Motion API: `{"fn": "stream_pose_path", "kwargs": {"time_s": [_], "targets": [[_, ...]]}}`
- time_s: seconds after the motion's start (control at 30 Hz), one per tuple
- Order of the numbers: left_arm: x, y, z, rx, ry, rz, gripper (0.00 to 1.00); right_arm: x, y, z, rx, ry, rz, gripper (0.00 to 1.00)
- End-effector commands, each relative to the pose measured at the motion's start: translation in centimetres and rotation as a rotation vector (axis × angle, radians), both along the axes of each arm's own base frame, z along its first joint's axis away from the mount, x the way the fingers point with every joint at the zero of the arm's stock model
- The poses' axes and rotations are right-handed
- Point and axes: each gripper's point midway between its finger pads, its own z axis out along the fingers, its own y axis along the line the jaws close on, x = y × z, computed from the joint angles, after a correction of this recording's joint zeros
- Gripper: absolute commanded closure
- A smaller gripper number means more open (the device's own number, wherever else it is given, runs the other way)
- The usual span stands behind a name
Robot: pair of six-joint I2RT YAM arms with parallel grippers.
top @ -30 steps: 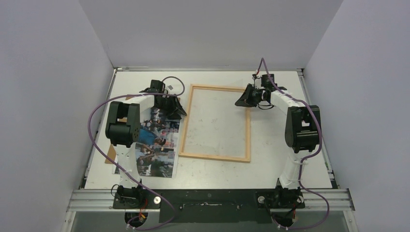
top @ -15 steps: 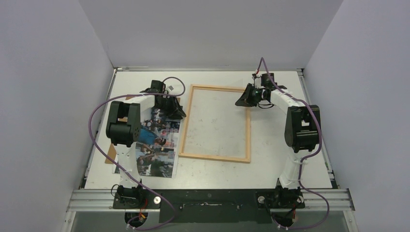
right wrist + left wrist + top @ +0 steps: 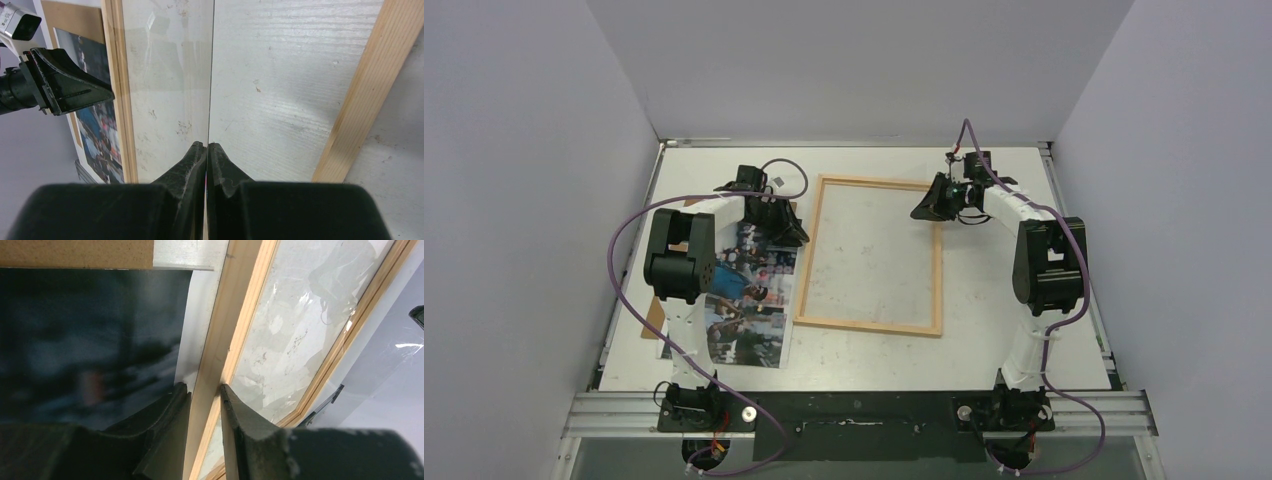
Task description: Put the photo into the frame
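Note:
The frame, thin light wood, lies flat mid-table. The photo lies face up to its left, partly under my left arm. My left gripper is at the frame's left rail near the far end. In the left wrist view its jaws are shut on that rail, with the dark blurred photo beside it. My right gripper hangs over the frame's far right corner. It is shut on the edge of a thin clear pane that stands tilted over the frame's opening.
A brown backing board lies under the photo, showing at its left and far edges. The enclosure's walls rise at the left, right and back. My left gripper's black body shows in the right wrist view.
My left gripper's jaws have closed in on the frame's left rail. Neither arm has visibly moved, and the frame and photo lie where they were.

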Motion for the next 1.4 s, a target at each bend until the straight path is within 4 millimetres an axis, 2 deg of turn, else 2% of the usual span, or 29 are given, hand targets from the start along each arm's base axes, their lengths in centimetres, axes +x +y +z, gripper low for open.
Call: {"fn": "stream_pose_path", "kwargs": {"time_s": [0.0,1.37], "targets": [[0.22,-0.08,-0.39,0.028,-0.004,-0.019,0.73,1.46,-0.38,1.02,-0.01,-0.06,-0.003,1.0],[-0.1,-0.13,-0.82,0.032,0.015,-0.022,0.74,1.46,-0.79,0.65,-0.02,-0.073,-0.006,1.0]]}}
